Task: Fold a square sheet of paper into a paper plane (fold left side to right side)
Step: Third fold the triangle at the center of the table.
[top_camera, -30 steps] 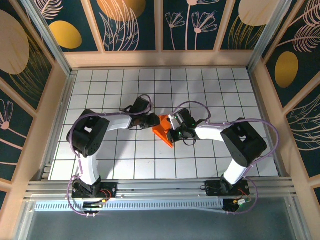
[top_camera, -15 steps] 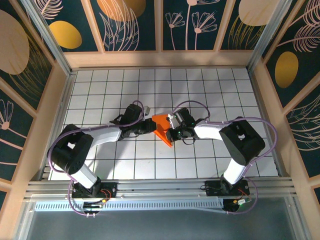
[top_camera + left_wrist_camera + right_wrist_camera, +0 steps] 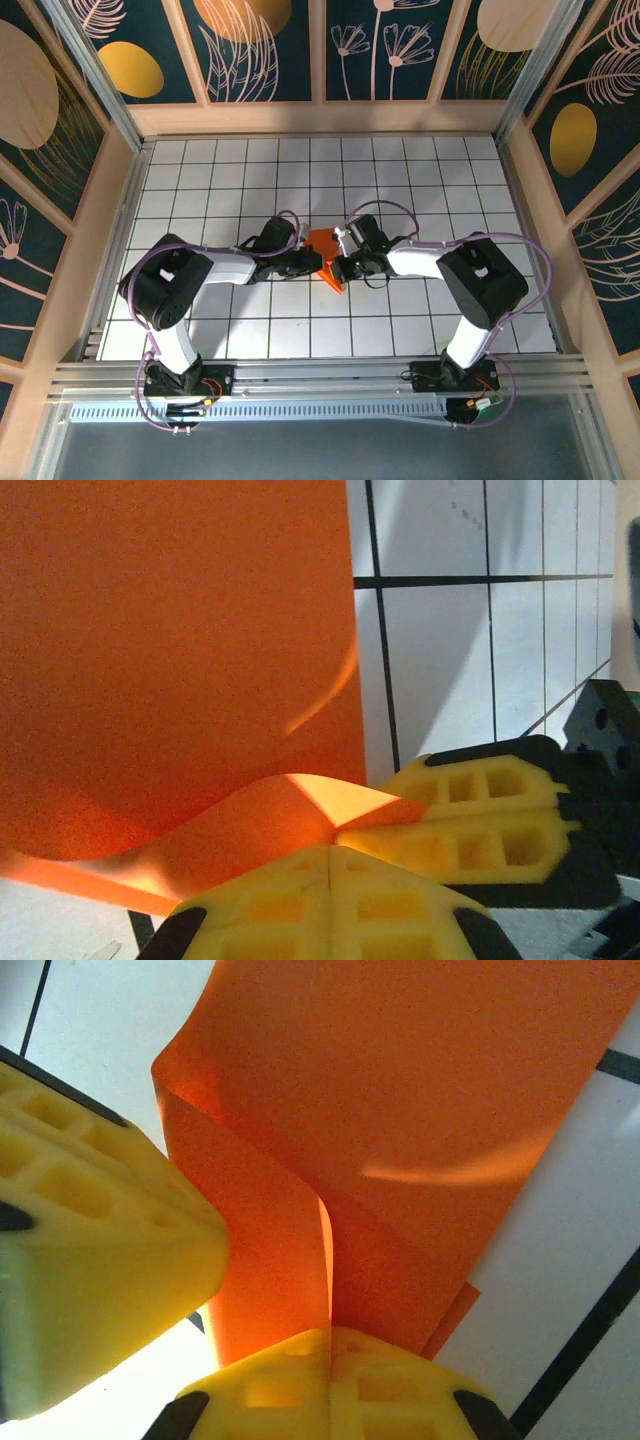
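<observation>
The square sheet of paper (image 3: 322,243) is bright orange and lies folded and bunched at the table's middle, pinched between both grippers. My left gripper (image 3: 312,263) comes in from the left and is shut, its yellow tips (image 3: 330,848) meeting where a raised flap of the paper (image 3: 180,630) runs in. My right gripper (image 3: 341,265) is shut on a doubled fold of the paper (image 3: 420,1090), which enters its seam (image 3: 330,1332). The two grippers are close together: the right fingers (image 3: 470,820) show in the left wrist view, and a left finger (image 3: 90,1230) shows in the right wrist view.
The white grid table (image 3: 420,170) stretches out on all sides of the paper. Wooden walls (image 3: 320,118) close the back and both sides. An aluminium rail (image 3: 300,375) with both arm bases runs along the near edge.
My left gripper has shut at the paper, and its arm has drawn its elbow back in. The paper looks smaller and more bunched between the grippers. The right gripper has stayed shut in place.
</observation>
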{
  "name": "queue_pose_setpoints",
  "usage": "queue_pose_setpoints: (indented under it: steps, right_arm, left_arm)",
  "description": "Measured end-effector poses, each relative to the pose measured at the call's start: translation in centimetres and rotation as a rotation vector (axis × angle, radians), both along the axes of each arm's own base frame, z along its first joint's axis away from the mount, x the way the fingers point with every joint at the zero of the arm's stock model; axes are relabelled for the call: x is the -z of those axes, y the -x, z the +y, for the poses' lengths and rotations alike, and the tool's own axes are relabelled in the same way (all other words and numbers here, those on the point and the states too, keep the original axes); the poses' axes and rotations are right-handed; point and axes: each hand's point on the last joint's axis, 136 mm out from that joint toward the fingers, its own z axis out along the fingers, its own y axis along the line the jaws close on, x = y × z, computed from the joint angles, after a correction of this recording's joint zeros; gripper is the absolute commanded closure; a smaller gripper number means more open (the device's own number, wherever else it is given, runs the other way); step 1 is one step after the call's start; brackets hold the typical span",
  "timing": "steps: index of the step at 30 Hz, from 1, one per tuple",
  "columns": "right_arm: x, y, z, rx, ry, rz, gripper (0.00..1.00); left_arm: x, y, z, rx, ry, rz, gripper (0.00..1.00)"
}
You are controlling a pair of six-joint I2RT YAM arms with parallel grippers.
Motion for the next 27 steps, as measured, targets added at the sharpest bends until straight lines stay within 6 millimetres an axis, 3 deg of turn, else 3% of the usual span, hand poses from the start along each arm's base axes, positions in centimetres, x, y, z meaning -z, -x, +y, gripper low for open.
queue_pose_setpoints:
  steps: [27]
  right_arm:
    - [0.02, -0.05, 0.16, -0.003, -0.007, 0.000, 1.00]
  left_arm:
    - [0.84, 0.25, 0.01, -0.006, -0.008, 0.016, 0.99]
